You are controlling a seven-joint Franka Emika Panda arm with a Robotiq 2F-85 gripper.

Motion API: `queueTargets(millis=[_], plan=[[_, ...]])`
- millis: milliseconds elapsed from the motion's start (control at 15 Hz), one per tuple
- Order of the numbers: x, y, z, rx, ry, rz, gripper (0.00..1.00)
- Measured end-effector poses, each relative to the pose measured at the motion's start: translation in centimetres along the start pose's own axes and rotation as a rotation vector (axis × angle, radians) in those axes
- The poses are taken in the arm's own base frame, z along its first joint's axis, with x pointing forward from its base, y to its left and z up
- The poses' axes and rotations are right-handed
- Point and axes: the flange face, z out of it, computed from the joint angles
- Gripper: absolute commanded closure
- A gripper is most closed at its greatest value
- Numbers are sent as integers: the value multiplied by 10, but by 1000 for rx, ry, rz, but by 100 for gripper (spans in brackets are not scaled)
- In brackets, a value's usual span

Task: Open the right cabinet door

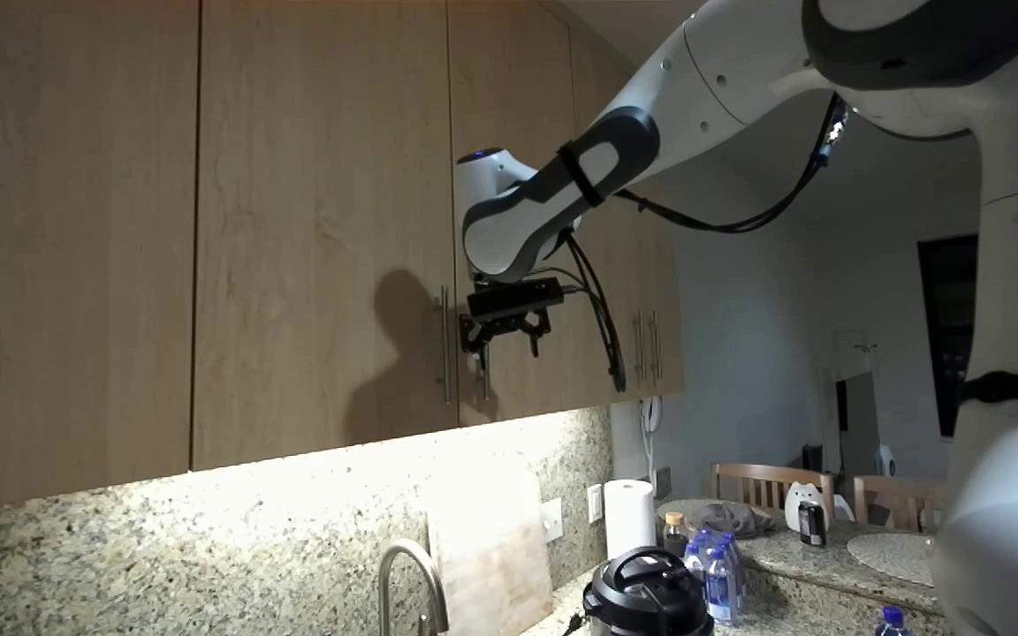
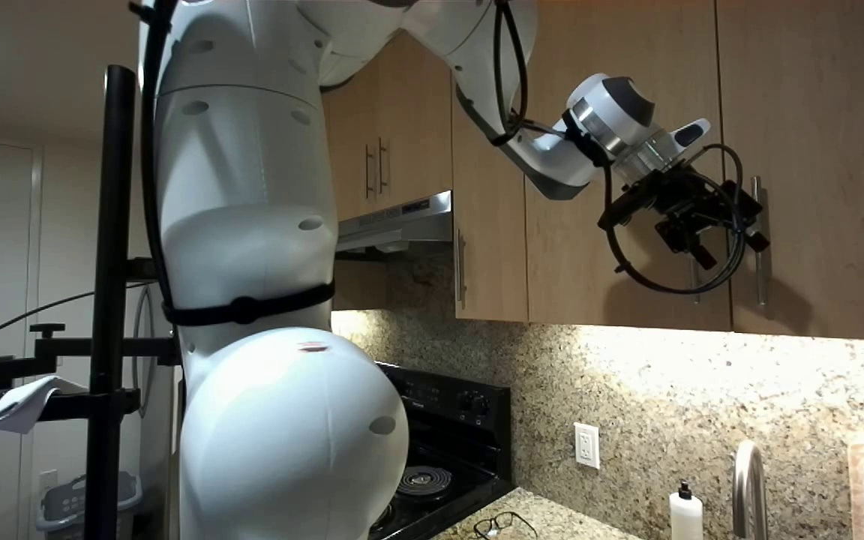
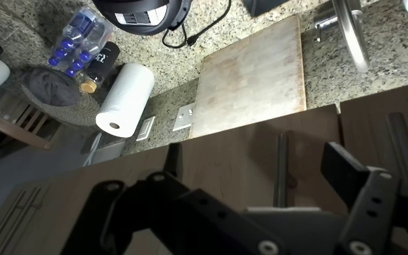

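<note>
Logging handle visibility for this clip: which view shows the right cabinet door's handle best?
The wrist view: the handle shows largest there, between the open fingers, though the gripper hides its upper end. In both exterior views it is smaller and partly covered by the gripper.

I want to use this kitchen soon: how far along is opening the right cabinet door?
Done: the gripper is up near the right cabinet door, open. Not yet made: the grasp; in the wrist view that door's silver handle appears between the spread fingers, not gripped. Left: closing on the handle and pulling; the door looks shut, flush with the door beside it.
</note>
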Motion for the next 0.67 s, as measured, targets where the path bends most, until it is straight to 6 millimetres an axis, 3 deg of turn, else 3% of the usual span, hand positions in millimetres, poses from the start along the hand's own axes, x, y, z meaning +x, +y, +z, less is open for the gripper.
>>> queueTargets(millis=[333, 667], plan=[[5, 0, -1, -113, 135, 58, 0], [13, -19, 4, -168, 247, 87, 0]])
